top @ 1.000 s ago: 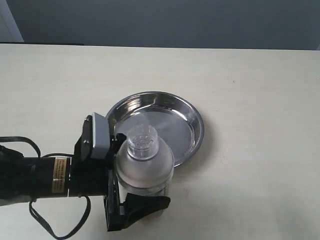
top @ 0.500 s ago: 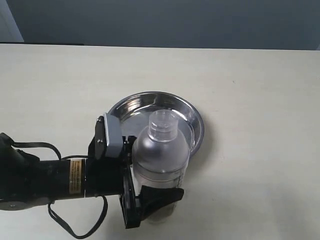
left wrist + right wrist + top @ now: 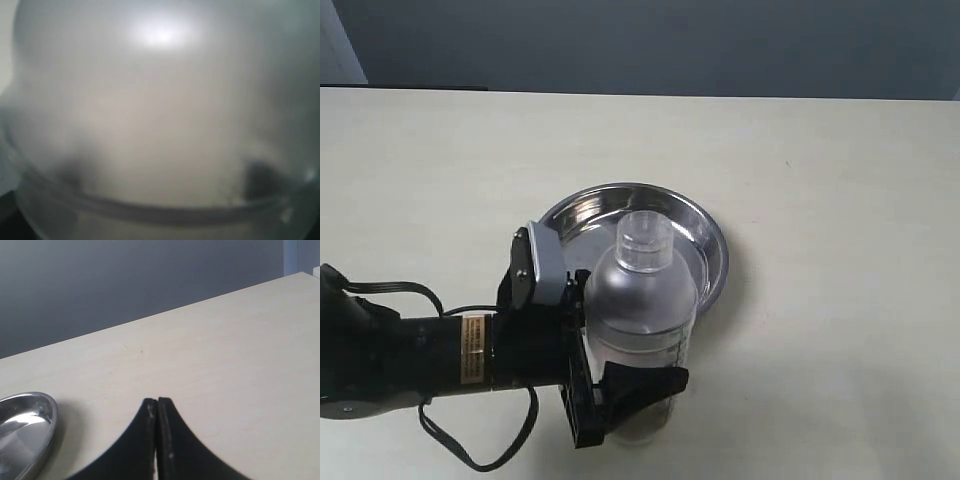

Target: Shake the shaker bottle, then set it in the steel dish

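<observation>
Left hand (image 3: 625, 338) clamps clear frosted plastic shaker bottle (image 3: 642, 292) upright at rim of shallow round steel dish (image 3: 588, 208); placement outstanding.

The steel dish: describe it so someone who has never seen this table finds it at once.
On the pale table, look near the middle, right behind the frosted shaker bottle that overlaps its near edge. The steel dish is round, shallow and mirror-shiny, far wider than the bottle.
</observation>
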